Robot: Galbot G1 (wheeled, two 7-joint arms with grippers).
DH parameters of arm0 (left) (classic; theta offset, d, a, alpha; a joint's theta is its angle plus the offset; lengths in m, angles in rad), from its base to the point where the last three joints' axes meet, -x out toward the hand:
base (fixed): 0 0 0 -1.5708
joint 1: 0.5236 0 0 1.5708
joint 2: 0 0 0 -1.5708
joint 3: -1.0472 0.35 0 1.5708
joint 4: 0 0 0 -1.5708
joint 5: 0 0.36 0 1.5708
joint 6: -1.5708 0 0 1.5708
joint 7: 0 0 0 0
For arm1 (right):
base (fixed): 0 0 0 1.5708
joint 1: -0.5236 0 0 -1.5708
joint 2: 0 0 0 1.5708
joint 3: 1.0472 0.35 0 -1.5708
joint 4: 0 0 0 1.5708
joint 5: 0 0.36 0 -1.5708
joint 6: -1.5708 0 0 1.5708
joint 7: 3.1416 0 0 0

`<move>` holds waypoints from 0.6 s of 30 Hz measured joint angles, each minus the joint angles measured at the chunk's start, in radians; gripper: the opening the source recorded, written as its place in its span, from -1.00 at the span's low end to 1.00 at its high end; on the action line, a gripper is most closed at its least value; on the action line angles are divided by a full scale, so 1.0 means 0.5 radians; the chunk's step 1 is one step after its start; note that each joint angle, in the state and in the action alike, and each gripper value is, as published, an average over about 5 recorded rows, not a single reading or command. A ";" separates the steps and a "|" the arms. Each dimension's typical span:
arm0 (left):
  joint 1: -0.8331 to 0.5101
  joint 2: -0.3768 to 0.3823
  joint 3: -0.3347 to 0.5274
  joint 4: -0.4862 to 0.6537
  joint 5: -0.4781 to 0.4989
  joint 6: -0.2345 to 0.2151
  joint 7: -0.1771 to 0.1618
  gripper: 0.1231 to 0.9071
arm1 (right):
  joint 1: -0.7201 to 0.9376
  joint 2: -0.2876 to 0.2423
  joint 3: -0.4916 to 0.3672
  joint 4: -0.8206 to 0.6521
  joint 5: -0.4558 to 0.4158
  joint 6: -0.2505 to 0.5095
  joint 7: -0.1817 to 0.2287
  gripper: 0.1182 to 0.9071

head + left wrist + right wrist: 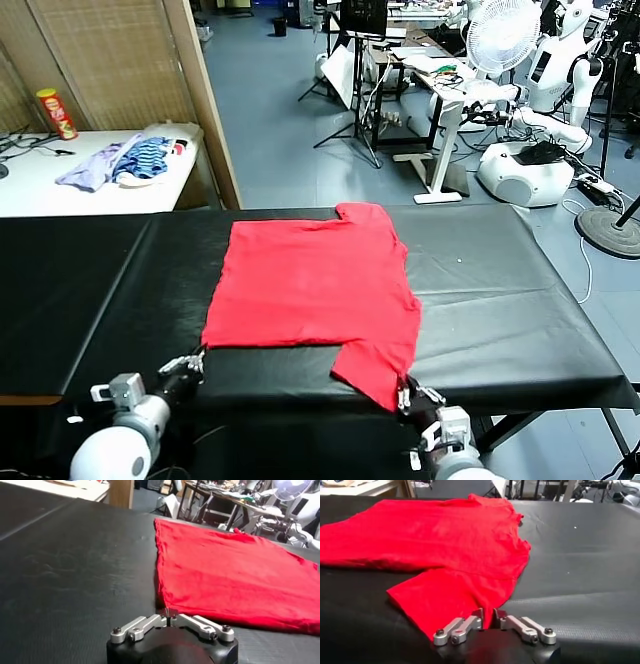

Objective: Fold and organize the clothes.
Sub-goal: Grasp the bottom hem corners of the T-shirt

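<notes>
Red T-shirt (312, 290) lies flat, plain side up, mid-table on the black table (500, 290), its near hem close to the near edge. My left gripper (196, 358) sits at the near edge by the shirt's near-left corner; left wrist cam shows fingers pinched together w/ tips at that corner, can't tell if cloth is caught. My right gripper (405, 392) is at the near edge, at the sleeve tip. Right wrist cam: fingers (478, 615) narrow, touching sleeve fabric. Head cam shows the side table (30, 185) w/ other garments (120, 160) beyond the far-left corner.
</notes>
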 joint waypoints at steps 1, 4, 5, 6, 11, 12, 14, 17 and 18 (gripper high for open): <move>0.013 -0.011 0.004 -0.018 0.011 0.000 -0.010 -1.00 | -0.010 -0.013 0.017 0.024 0.020 -0.006 0.000 -0.99; 0.059 -0.051 0.015 -0.092 0.059 -0.003 -0.046 -1.00 | -0.024 -0.061 0.077 0.077 0.089 -0.010 0.001 -0.99; 0.078 -0.066 0.016 -0.121 0.078 -0.005 -0.059 -1.00 | -0.020 -0.078 0.098 0.085 0.112 -0.007 0.001 -0.99; 0.100 -0.081 0.017 -0.151 0.094 -0.007 -0.069 -1.00 | -0.012 -0.094 0.119 0.087 0.133 -0.002 0.001 -0.99; 0.250 -0.163 0.017 -0.306 0.134 -0.050 -0.089 -1.00 | 0.100 -0.178 0.208 0.023 0.272 0.102 -0.009 -0.99; 0.272 -0.178 0.018 -0.330 0.139 -0.068 -0.089 -1.00 | 0.136 -0.192 0.216 -0.003 0.297 0.136 -0.017 -0.99; 0.294 -0.203 0.015 -0.362 0.144 -0.109 -0.088 -1.00 | 0.217 -0.218 0.219 -0.068 0.334 0.207 -0.038 -0.99; 0.283 -0.224 0.001 -0.376 0.138 -0.168 -0.086 -1.00 | 0.361 -0.252 0.202 -0.191 0.360 0.308 -0.070 -0.99; 0.269 -0.225 -0.004 -0.374 0.134 -0.184 -0.085 -1.00 | 0.412 -0.263 0.192 -0.236 0.366 0.340 -0.080 -0.99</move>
